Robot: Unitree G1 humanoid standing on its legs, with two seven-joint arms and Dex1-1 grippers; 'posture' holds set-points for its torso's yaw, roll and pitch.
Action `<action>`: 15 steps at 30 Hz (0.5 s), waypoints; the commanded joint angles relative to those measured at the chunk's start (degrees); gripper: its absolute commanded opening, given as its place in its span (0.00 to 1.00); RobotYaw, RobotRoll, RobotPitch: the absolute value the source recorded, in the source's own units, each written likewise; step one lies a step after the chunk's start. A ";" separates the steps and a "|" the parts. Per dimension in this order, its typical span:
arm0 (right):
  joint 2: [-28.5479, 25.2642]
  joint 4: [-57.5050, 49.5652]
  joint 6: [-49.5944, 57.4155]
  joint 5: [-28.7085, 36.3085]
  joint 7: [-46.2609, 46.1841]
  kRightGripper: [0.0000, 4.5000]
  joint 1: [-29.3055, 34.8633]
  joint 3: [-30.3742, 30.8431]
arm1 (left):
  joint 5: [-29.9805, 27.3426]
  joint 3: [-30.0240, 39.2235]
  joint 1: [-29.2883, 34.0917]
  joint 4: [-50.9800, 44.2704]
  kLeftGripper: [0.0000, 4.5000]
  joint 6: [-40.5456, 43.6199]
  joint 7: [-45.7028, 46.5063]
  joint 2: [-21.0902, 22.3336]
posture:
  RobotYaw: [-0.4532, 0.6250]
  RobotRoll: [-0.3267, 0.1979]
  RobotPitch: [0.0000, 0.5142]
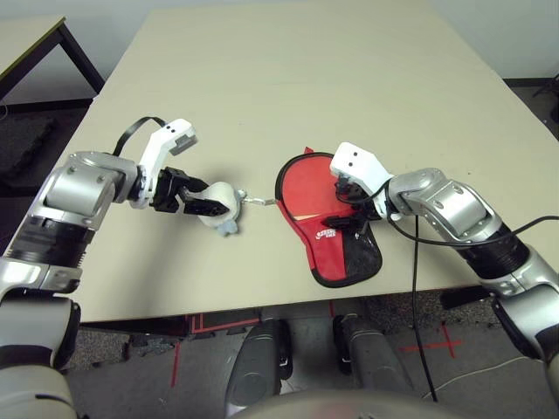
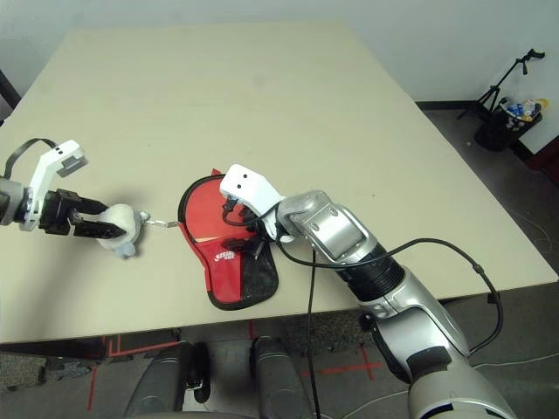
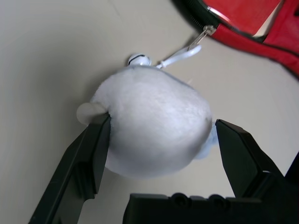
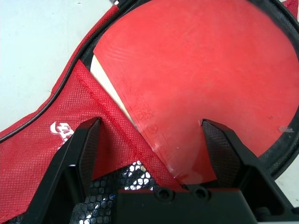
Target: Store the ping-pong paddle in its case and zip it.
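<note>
The ping-pong paddle (image 4: 196,79) lies inside the case (image 1: 336,249) (still unzipped); the spread left gripper (image 3: 159,154) straddles the pom-pom (image 3: 154,121), the right gripper (image 4: 154,149) hovers spread over the case. Zipping remains.

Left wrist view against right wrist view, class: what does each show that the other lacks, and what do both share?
Left wrist view alone: the white pom-pom between the left gripper's open jaws, on its cord to the zipper pull. Right wrist view alone: the right gripper above the open case, and a mesh panel. Both: the ping-pong paddle's red face inside the open case, the case's red fabric, the table.
</note>
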 commanded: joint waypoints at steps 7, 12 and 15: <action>1.19 1.77 1.81 -1.85 0.39 0.99 1.51 0.81 | 2.69 -4.20 3.43 0.16 1.00 0.12 0.25 -3.01 | 0.39 0.62 0.24; 1.66 1.95 1.77 -2.45 0.58 1.00 1.47 0.62 | 3.96 -4.22 4.03 1.35 0.78 -1.12 1.20 -4.60 | 0.39 0.62 0.24; 1.95 2.11 1.72 -2.71 0.67 1.00 1.44 0.52 | 4.53 -4.04 4.07 2.06 0.57 -1.69 1.77 -5.23 | 0.39 0.62 0.24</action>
